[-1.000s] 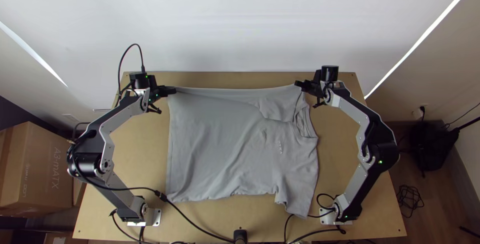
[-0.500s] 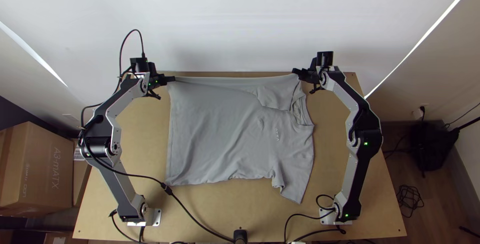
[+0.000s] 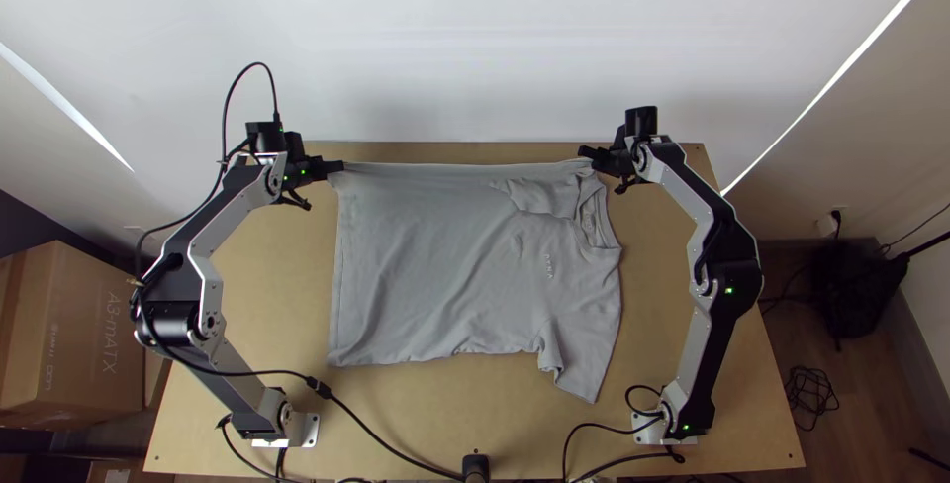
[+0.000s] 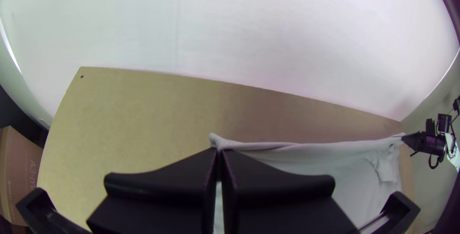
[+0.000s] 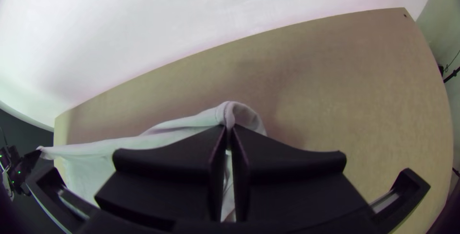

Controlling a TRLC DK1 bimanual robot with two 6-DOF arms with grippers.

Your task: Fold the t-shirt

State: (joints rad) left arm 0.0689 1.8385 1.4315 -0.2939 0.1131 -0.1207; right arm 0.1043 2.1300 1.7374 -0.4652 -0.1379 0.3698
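T-shirt (image 3: 435, 275) Pinched at Both Ends of Its Far Edge

From the lower left of the frame, my left arm (image 3: 237, 379) rises, bows outward at its elbow and bends inward; at the upper left, my left gripper (image 3: 340, 166) is closed on the corner at the hem (image 3: 336, 285). My right arm (image 3: 698, 354) climbs from the lower right, elbow bent outward, and my right gripper (image 3: 584, 153) is clamped on the shoulder end, upper right of centre. The grey cloth lies spread between them, one sleeve (image 3: 584, 369) toward the lower right, collar (image 3: 599, 231) at the right, far edge drawn nearly straight.

Small pale print (image 3: 549, 265) marks the chest; larger lettering is on a cardboard box (image 3: 74, 344) at the left.

Beneath is my light wooden table (image 3: 495, 424); beyond its far edge, a white wall (image 3: 475, 38).
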